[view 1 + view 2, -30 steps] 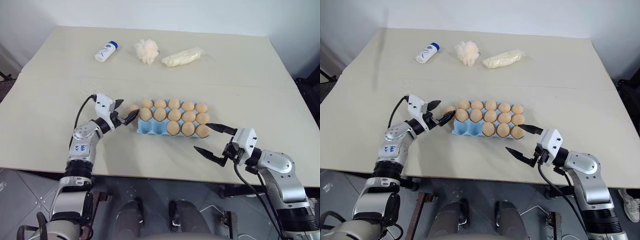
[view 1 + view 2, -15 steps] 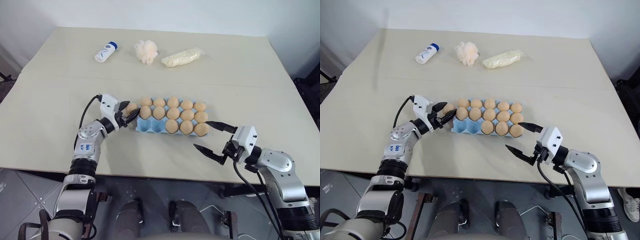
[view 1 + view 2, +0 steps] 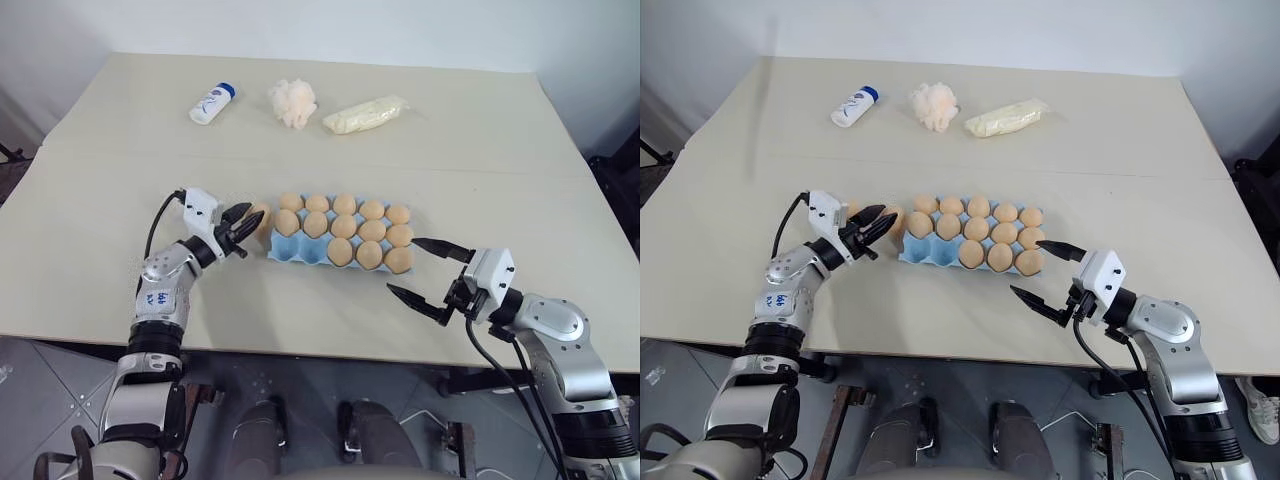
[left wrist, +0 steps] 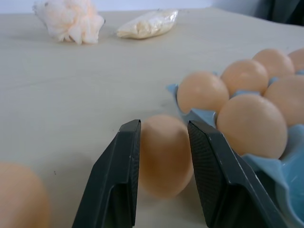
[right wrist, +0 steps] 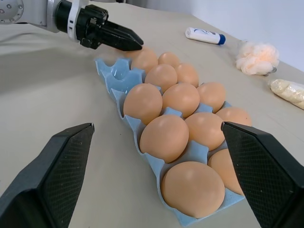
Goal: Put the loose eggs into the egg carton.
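While your left gripper pinches one loose egg upright just off the egg carton's left end, its empty near-left cups lie beside; your right gripper gapes wide.

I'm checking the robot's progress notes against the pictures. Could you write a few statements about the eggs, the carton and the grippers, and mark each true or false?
1. The left gripper is shut on a loose egg beside the egg carton. True.
2. The right gripper also holds an egg. False: its fingers stand wide open with nothing between them, near the carton's other end.
3. Every cup of the carton is filled. False: two cups in the near row, at the end by the left gripper, show bare blue.
4. A white bottle, a fluffy puff and a wrapped packet lie at the far side of the table. True.
5. The carton has a closed lid. False: it is lidless.
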`<action>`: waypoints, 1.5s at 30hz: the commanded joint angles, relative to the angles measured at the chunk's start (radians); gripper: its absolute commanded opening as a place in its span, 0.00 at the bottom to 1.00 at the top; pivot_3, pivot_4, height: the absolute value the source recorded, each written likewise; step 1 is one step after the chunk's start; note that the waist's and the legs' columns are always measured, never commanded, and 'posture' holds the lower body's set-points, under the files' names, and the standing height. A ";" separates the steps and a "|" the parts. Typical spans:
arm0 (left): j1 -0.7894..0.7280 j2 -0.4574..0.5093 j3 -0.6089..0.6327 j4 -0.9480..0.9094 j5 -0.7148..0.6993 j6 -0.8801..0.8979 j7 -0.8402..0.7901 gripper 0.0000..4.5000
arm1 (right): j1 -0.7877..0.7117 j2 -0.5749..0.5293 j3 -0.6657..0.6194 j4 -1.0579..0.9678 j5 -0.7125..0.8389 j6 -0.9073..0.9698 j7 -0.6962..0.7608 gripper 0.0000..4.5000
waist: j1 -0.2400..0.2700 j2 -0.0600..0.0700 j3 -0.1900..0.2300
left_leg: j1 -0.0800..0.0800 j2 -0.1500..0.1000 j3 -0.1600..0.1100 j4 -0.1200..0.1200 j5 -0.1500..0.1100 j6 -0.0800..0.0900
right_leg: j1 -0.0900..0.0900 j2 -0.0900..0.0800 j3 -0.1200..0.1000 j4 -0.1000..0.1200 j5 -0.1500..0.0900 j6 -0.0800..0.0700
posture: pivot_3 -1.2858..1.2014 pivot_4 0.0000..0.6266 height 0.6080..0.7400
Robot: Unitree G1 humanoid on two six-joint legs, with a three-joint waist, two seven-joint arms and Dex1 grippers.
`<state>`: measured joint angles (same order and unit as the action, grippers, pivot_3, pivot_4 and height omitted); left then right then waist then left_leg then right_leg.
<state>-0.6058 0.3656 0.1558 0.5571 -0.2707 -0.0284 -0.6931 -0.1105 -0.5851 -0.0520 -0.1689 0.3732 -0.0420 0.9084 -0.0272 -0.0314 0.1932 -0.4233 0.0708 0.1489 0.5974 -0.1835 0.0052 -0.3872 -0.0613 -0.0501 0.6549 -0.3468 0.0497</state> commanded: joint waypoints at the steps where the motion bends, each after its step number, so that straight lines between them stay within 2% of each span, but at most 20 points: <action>1: 0.011 0.003 0.013 -0.153 -0.083 0.028 -0.072 0.37 | -0.005 0.000 -0.013 -0.027 0.000 -0.010 -0.005 1.00 | 0.000 0.000 0.000 | 0.000 0.000 0.000 0.000 0.000 0.000 | 0.000 0.000 0.000 0.000 0.000 0.000 | 0.52 0.24 1.00; 4: 0.028 0.006 0.002 -0.225 -0.109 0.058 -0.110 0.37 | -0.001 0.000 -0.012 -0.028 0.000 -0.011 -0.007 1.00 | -0.001 0.000 0.000 | 0.000 0.000 0.000 0.000 0.000 0.000 | 0.000 0.000 0.000 0.000 0.000 0.000 | 0.52 0.24 1.00; 8: 0.051 0.013 -0.079 -0.326 -0.115 0.111 -0.211 0.37 | 0.011 0.005 -0.012 -0.028 -0.004 -0.020 -0.013 1.00 | 0.000 0.000 0.000 | 0.000 0.000 0.000 0.000 0.000 0.000 | 0.000 0.000 0.000 0.000 0.000 0.000 | 0.52 0.24 1.00; 15: 0.018 -0.041 -0.179 -0.257 -0.060 0.102 -0.243 0.37 | 0.027 0.011 -0.020 -0.043 -0.014 -0.019 -0.034 1.00 | 0.000 0.000 0.000 | 0.000 -0.001 0.000 0.000 0.000 0.000 | 0.001 0.000 0.000 0.000 0.000 0.000 | 0.52 0.24 1.00; 19: 0.033 -0.037 -0.214 -0.265 -0.044 0.076 -0.292 0.37 | 0.032 0.002 -0.032 -0.055 -0.011 -0.014 -0.042 1.00 | -0.002 0.000 0.000 | 0.000 0.000 0.000 0.000 0.000 0.000 | 0.001 0.000 0.000 -0.001 0.000 0.000 | 0.52 0.24 1.00; 23: 0.041 -0.035 -0.178 -0.269 -0.049 0.048 -0.264 0.37 | 0.028 0.003 -0.030 -0.059 -0.012 -0.012 -0.047 1.00 | -0.002 0.000 0.000 | 0.000 0.000 0.000 0.000 0.000 0.000 | 0.000 0.001 0.000 -0.001 0.000 -0.001 | 0.52 0.24 1.00; 28: 0.013 -0.041 -0.029 -0.219 -0.093 0.027 -0.109 0.37 | 0.049 0.010 -0.021 -0.062 -0.013 -0.015 -0.052 1.00 | -0.001 0.000 0.000 | 0.000 0.000 -0.001 0.000 0.001 0.002 | 0.000 0.000 0.000 0.000 0.000 0.000 | 0.52 0.24 1.00; 30: 0.000 -0.029 0.000 -0.202 -0.092 0.048 -0.078 0.45 | 0.048 0.011 -0.018 -0.063 -0.012 -0.013 -0.053 1.00 | 0.000 0.000 0.000 | 0.000 0.000 -0.001 0.000 0.002 0.003 | 0.001 0.000 0.000 0.000 0.000 0.000 | 0.52 0.24 1.00; 33: -0.011 -0.014 0.011 -0.176 -0.059 0.038 -0.037 0.62 | 0.045 0.012 -0.016 -0.064 -0.010 -0.010 -0.053 1.00 | 0.000 0.000 0.000 | 0.000 0.000 -0.001 0.000 0.002 0.003 | 0.001 0.000 0.000 -0.001 0.000 0.000 | 0.52 0.24 1.00; 37: -0.129 0.013 0.017 0.057 0.028 -0.030 0.075 0.89 | 0.031 0.008 -0.016 -0.056 -0.006 -0.007 -0.047 1.00 | 0.002 -0.001 0.000 | 0.000 0.000 -0.001 0.000 0.001 0.001 | 0.000 0.000 -0.001 0.000 0.000 0.000 | 0.52 0.24 1.00; 45: -0.269 -0.011 -0.027 0.272 0.087 -0.046 0.091 0.89 | 0.039 0.006 -0.022 -0.062 -0.008 -0.010 -0.050 1.00 | 0.002 -0.001 0.000 | -0.001 -0.002 -0.001 -0.001 0.000 0.003 | 0.001 -0.001 -0.001 -0.003 0.000 0.002 | 0.52 0.24 1.00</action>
<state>-0.8514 0.3569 0.1441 0.8150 -0.2045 -0.0642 -0.5912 -0.0727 -0.5758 -0.0495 -0.1967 0.3550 -0.0419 0.8615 -0.0249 -0.0320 0.1935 -0.4244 0.0690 0.1479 0.5967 -0.1827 0.0092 -0.3864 -0.0618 -0.0514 0.6521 -0.3466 0.0517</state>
